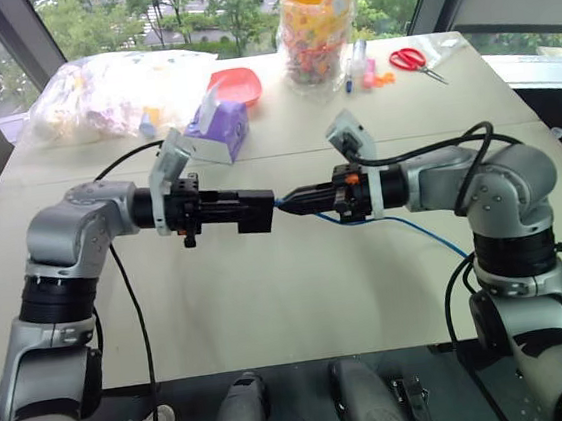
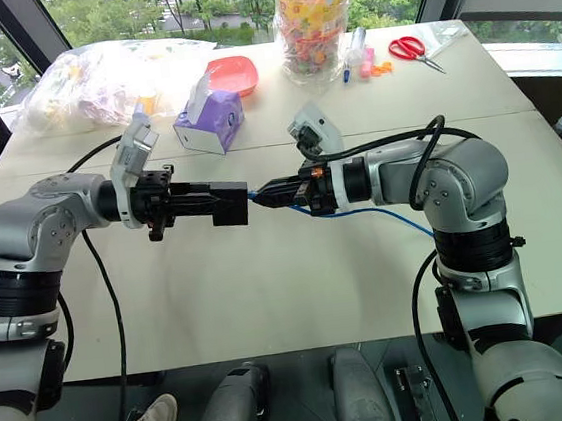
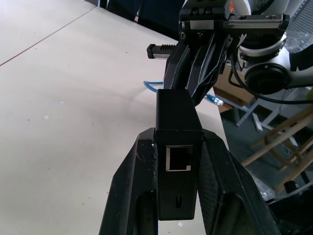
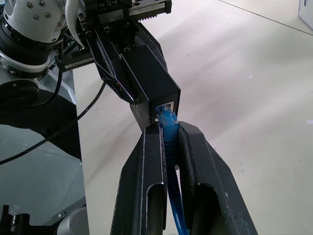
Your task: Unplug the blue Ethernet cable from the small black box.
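While plugged: blue Ethernet cable (image 4: 167, 128) | small black box (image 4: 149, 83) held above table (image 1: 271, 302)

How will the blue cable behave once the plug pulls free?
Probably floppy: the blue Ethernet cable droops from the right gripper to the table. Likely light. The slack may swing, though the clamped plug end should stay put.

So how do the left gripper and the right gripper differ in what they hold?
The left gripper is shut on the box, a wide black block, so its jaws stand apart; the right gripper is shut on the thin blue cable, jaws nearly together. The left gripper grips the box by its sides; the right gripper pinches the cable just behind its plug, still at the port. Both are held above the table, tip to tip.
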Robot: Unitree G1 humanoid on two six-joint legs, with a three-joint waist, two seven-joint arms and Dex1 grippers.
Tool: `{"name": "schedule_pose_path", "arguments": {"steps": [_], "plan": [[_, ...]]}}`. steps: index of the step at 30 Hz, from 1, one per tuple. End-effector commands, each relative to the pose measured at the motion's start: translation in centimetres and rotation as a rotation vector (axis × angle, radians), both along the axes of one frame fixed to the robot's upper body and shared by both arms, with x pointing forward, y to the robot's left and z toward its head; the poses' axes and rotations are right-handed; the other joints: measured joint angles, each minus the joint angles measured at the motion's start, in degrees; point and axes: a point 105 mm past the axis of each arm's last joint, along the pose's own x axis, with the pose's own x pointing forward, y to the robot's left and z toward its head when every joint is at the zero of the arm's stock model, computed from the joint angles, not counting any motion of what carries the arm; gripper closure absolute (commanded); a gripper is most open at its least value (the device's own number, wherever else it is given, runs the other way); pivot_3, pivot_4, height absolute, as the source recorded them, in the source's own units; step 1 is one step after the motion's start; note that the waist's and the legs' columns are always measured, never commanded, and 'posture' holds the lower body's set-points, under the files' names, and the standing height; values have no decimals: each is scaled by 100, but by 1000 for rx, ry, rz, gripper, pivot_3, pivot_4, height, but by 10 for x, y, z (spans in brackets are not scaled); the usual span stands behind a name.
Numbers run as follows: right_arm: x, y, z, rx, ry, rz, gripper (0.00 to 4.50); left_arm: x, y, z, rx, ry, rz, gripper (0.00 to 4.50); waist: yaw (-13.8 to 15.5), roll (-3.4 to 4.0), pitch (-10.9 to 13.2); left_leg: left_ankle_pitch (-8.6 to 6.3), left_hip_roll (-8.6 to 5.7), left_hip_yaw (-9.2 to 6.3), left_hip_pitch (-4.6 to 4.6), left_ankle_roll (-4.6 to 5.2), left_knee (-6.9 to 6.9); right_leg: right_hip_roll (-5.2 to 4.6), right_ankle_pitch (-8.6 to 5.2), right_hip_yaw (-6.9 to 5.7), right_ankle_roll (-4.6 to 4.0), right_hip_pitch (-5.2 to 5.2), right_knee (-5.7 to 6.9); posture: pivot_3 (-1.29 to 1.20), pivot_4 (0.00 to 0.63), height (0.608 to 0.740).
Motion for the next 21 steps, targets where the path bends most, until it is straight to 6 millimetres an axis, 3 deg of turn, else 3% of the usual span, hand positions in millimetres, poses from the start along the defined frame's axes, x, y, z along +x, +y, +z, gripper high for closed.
{"name": "schedule_pose_path", "arguments": {"steps": [1,21], "plan": [[-7,9,9,29,-34,61,4426,-5,-3,13,-20,-54,-21,4037,0,0,0,0,0,0,0,0,0,0,0,0,0,0,0,0,150,740],[20,-46,-5,-30,-15,-135,4426,-11,9,13,-18,-29,-21,4037,10,-2,1,0,0,2,-2,1,0,-1,0,0,0,1,-2,0,150,740]]}}
